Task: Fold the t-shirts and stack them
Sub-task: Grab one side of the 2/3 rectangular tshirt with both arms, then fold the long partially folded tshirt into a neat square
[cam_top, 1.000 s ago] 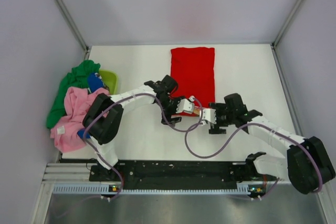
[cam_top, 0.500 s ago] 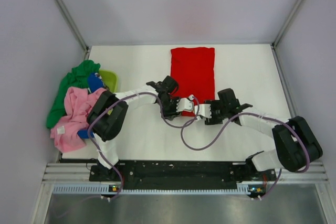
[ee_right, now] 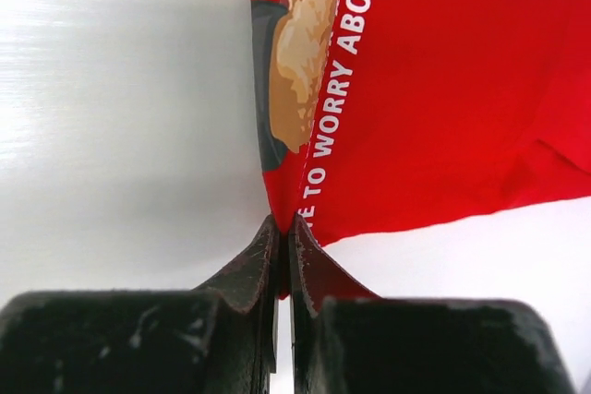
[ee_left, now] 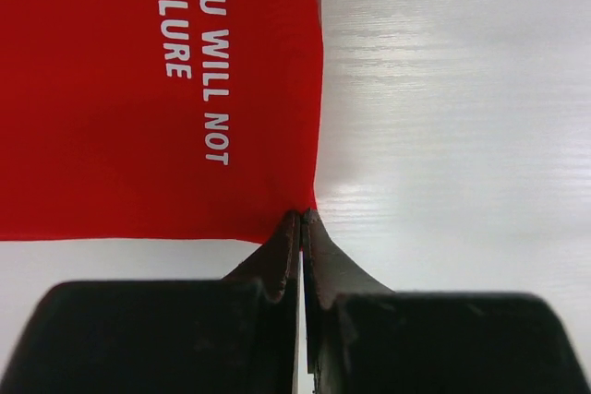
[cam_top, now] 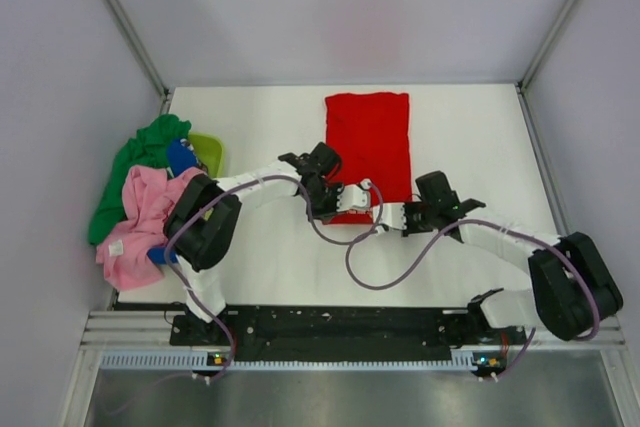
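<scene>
Red t-shirt point(cam_top: 367, 137) lies folded long at mid-desk point(cam_top: 250, 127). The left hand point(cam_top: 347, 207) and right hand point(cam_top: 390, 215) are each clamped on its near edge. Green tee point(cam_top: 135, 162) and pink tee point(cam_top: 140, 217) sit heaped at the left.

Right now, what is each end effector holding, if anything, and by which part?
Both hold the red shirt: the left end effector pinches one corner of its near edge, and the right end effector pinches the other.
</scene>
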You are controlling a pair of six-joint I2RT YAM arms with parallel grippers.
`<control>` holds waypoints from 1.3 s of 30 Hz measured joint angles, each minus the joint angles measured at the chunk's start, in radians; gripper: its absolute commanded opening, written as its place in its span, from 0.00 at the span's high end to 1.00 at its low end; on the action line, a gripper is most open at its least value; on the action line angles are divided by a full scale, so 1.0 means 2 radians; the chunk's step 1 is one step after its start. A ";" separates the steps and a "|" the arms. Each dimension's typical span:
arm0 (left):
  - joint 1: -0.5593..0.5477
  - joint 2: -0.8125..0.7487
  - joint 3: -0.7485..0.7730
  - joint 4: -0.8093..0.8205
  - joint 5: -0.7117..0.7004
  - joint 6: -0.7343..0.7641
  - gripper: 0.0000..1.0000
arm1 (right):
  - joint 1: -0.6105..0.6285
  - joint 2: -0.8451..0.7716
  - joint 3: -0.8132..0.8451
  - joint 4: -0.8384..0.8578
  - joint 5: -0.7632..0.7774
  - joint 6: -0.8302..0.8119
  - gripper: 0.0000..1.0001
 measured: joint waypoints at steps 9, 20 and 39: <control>-0.001 -0.104 -0.012 -0.066 0.028 -0.012 1.00 | 0.049 -0.160 0.000 -0.122 -0.005 0.001 1.00; -0.008 -0.247 -0.019 -0.187 0.101 -0.021 1.00 | 0.132 -0.243 0.096 -0.333 -0.039 0.019 1.00; 0.009 -0.276 0.051 -0.197 0.017 -0.139 1.00 | 0.068 -0.148 0.261 -0.410 -0.110 0.088 1.00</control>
